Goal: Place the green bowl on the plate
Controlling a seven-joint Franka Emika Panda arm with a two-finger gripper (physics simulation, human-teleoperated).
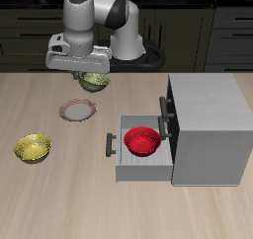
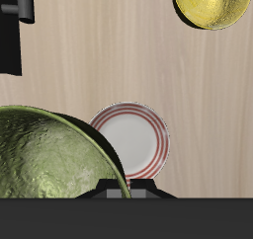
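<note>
1. Right now my gripper (image 1: 92, 73) is closed on the green bowl (image 1: 95, 82), holding it clear of the table, a little behind the plate (image 1: 77, 111) — not yet over it.
2. Judging by its glossy, mottled glaze, the bowl is stiff, light and probably slippery; a pinch on the rim wall, one finger inside and one outside, looks like the sound hold, and that seems to be what I have. I cannot see the fingertips themselves in the wrist view, where the green bowl (image 2: 47, 156) covers part of the plate (image 2: 133, 139).
3. A hard bowl on a hard plate could chip or skid, so I judge a low, gentle release is best.
4. Room is good — bare wood lies all around the plate. The yellow bowl (image 1: 32, 148) sits well apart, nearer the table's front edge.
5. The cabinet (image 1: 208, 124), with its open drawer (image 1: 141, 154) holding the red bowl (image 1: 142, 141), stands to one side, clear of a short path forward and down.
</note>
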